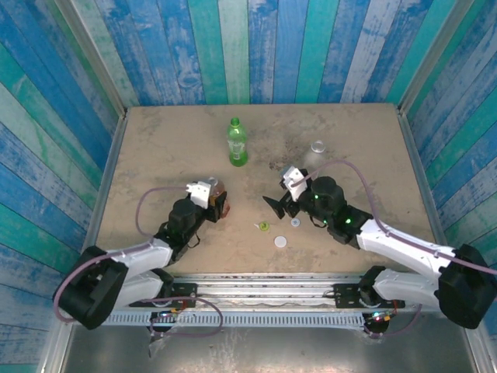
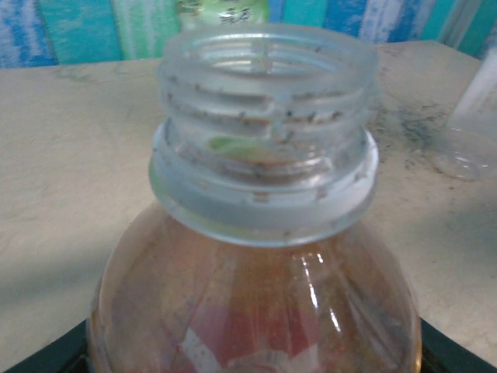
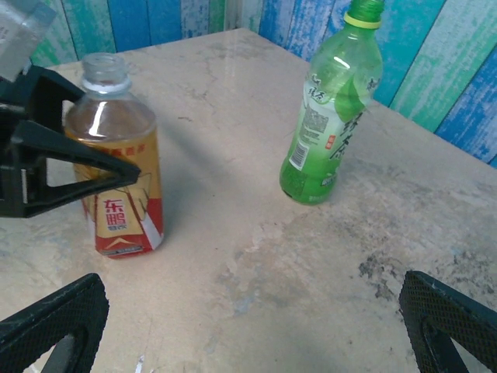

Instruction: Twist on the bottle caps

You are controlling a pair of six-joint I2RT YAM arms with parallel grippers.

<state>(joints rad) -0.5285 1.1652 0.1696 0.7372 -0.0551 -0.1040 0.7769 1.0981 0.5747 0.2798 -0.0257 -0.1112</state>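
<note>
Uncapped and upright, the amber bottle [image 2: 260,233] stands clamped in your left gripper [image 1: 211,203], its threaded neck pointing straight up. Your right gripper [image 3: 248,311] gapes wide and empty off that bottle's right. The yellow-green cap [image 1: 264,226] and two white caps [image 1: 279,242] lie flat on that same side, nearer your right arm.

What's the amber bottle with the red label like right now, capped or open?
Open: the amber bottle shows a bare threaded mouth, with nothing screwed on, in both wrist views.
</note>
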